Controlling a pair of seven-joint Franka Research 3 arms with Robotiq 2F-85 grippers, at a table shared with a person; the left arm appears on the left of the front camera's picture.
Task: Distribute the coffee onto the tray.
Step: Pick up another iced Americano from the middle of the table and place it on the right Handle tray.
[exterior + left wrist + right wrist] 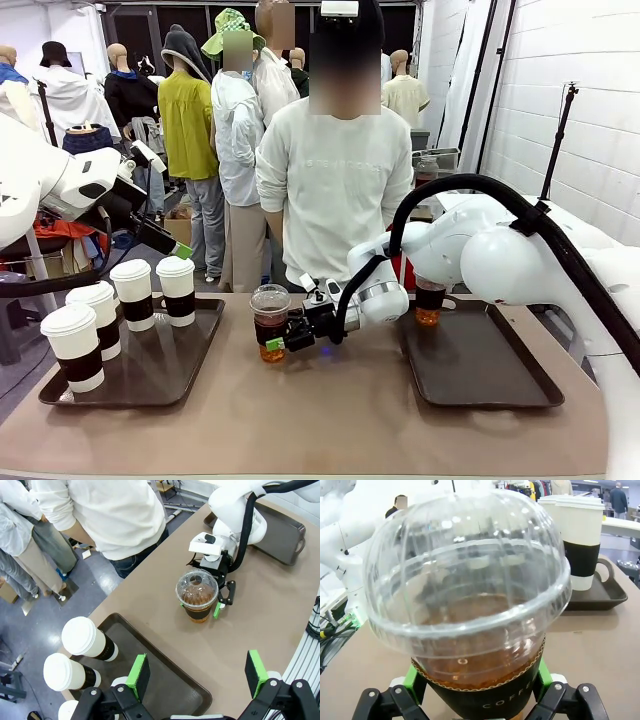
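With right tool (pixel 276 343) spread round dome-lidded cup (pixel 270 322), table (pixel 330 420) bare between trays.

A person in a white sweatshirt (pixel 335 175) stands behind the brown table (pixel 330 410).

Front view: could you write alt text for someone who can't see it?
The right gripper, open, brackets a clear dome-lidded cup of amber drink standing mid-table between two dark trays. Four white paper cups stand on the left tray; another clear cup stands on the right tray.
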